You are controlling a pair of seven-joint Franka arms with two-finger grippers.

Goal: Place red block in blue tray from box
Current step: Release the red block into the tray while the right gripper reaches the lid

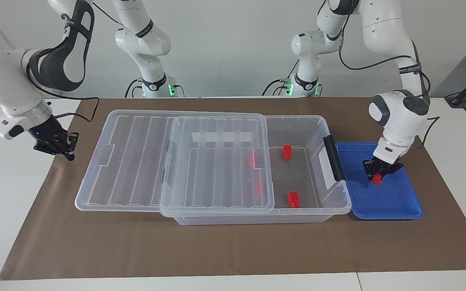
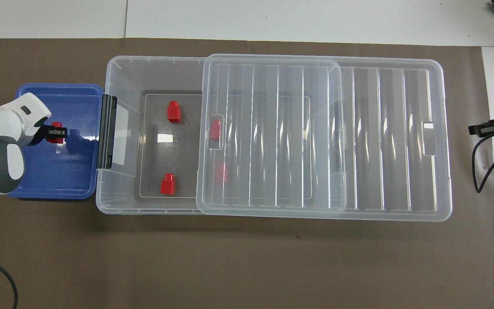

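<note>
The blue tray lies beside the box at the left arm's end of the table. My left gripper is low over the tray, shut on a red block. The clear box has its ribbed lid slid halfway off toward the right arm's end. Two red blocks lie in the open part, also seen in the overhead view. Two more show through the lid. My right gripper waits past the lid's end.
The box's black latch stands between the box's open part and the tray. A brown mat covers the table under everything. A cable hangs from the right gripper.
</note>
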